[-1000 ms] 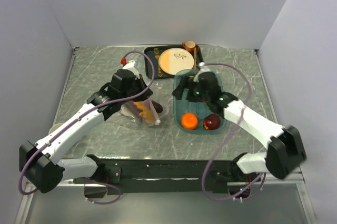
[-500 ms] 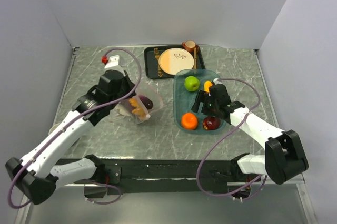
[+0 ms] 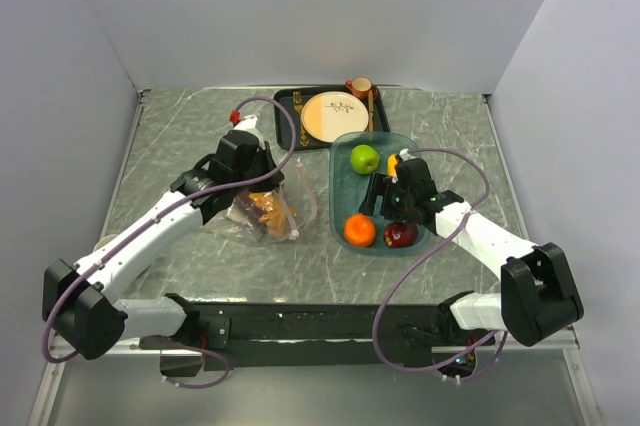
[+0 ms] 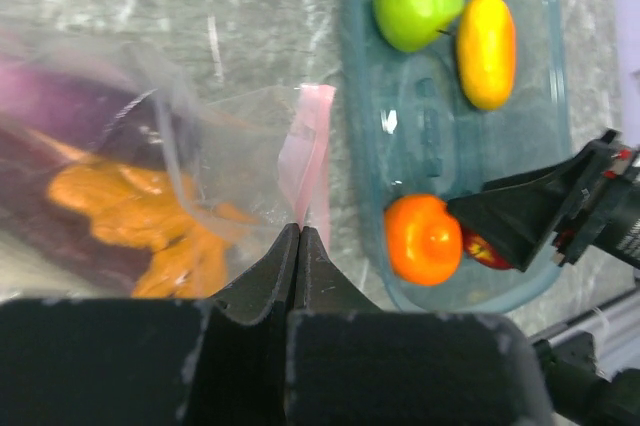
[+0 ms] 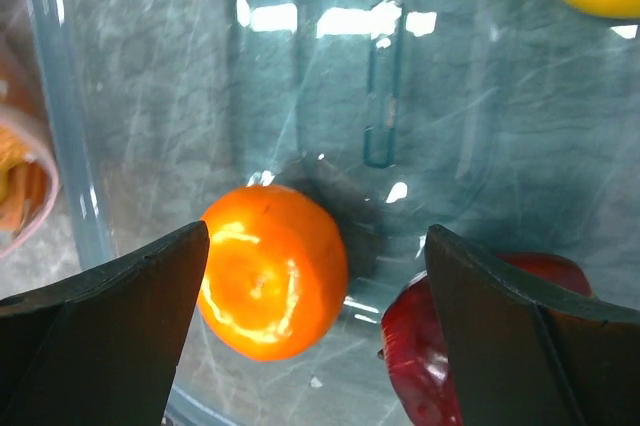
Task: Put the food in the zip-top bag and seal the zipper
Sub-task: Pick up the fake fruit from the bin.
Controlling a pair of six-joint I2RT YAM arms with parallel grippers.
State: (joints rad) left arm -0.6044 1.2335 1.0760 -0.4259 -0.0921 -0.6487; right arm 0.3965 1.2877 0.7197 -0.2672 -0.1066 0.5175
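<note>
The zip-top bag (image 3: 270, 208) lies left of centre, holding a purple eggplant (image 4: 60, 141) and orange-brown pieces (image 4: 140, 216). My left gripper (image 4: 298, 233) is shut on the bag's edge at the pink zipper (image 4: 308, 151); it also shows in the top view (image 3: 262, 182). The teal tray (image 3: 336, 186) holds a green apple (image 3: 365, 158), a yellow-orange piece (image 3: 394, 162), an orange (image 3: 359, 231) and a red apple (image 3: 401, 235). My right gripper (image 5: 318, 236) is open over the tray, with the orange (image 5: 272, 271) and the red apple (image 5: 440, 346) between its fingers, touching neither.
A black tray (image 3: 288, 106) at the back carries the cream-and-orange plate (image 3: 333, 116), cutlery and a brown cup (image 3: 359, 87). Walls close the table on three sides.
My right gripper came down from over the green apple to the orange and red apple. My left arm swung left with the bag, then back right; the bag shifted with it.
</note>
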